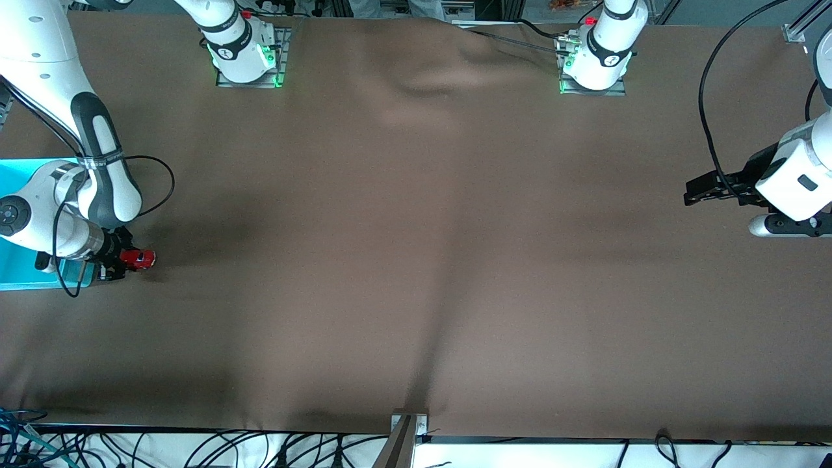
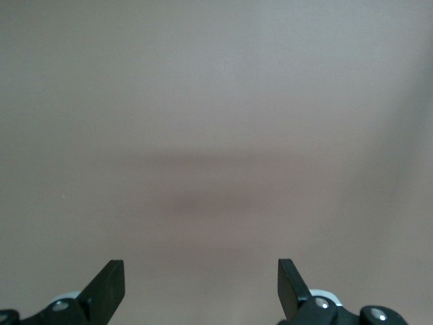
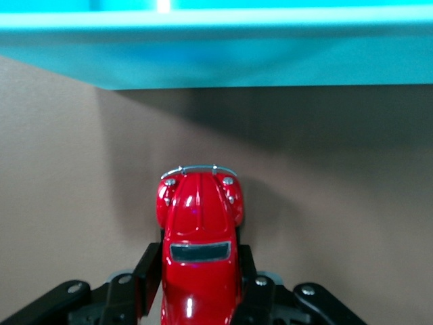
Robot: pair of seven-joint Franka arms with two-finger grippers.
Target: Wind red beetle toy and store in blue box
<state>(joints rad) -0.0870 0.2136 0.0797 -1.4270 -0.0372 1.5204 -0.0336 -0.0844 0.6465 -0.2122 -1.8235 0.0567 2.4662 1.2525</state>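
The front view looks down from high across the table [image 1: 416, 260], facing both bases. The left wrist view sees only cloth, from well above. The right wrist view shares the blue box [image 3: 216, 54] with it.

A brown cloth [image 1: 416, 260] covers the whole table, and it isn't lying flat: a soft ridge rises near the middle of the edge farthest from the front camera, and a long crease runs down toward the nearest edge. At that nearest edge, mid-table, a small metal bracket [image 1: 408, 422] clamps on. Below the edge, black cables [image 1: 214, 448] tangle and loop against a white floor. Farther up, green lights [image 1: 278, 81] glow at two metal mounting plates [image 1: 250, 79].
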